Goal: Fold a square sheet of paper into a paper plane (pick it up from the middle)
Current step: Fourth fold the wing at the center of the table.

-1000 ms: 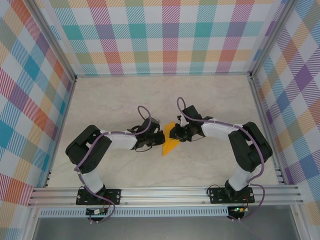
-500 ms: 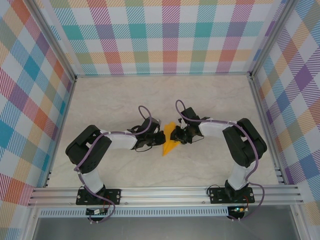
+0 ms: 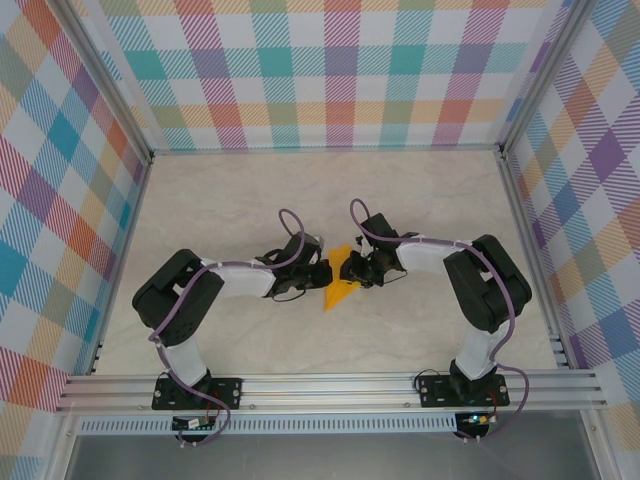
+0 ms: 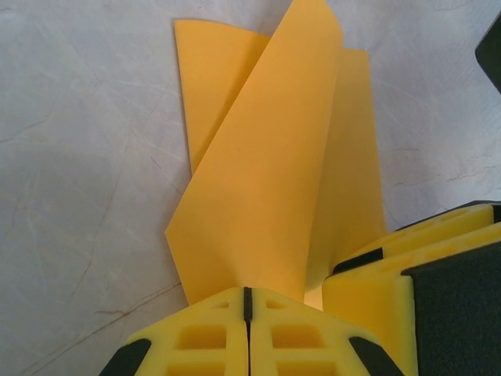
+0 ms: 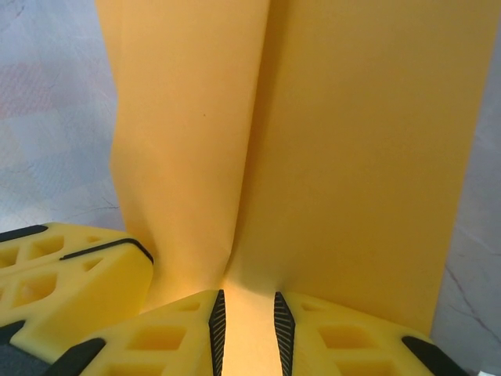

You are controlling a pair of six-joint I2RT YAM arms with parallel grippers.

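Marbled tabletop (image 3: 220, 200), centre: creased orange paper (image 3: 337, 293) is sitting between both arms, left gripper (image 4: 247, 305) is pinching its edge shut, right gripper (image 5: 246, 317) is straddling the crease slightly open, so it should be closing squarely on that line.

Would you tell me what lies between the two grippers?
The folded orange paper lies between left gripper and right gripper, in the top external view.

From above, the paper (image 3: 341, 287) is half hidden between the left tool (image 3: 320, 274) and right tool (image 3: 357, 269), its folds too small to tell, and the right wrist view's upper edge cuts it off.
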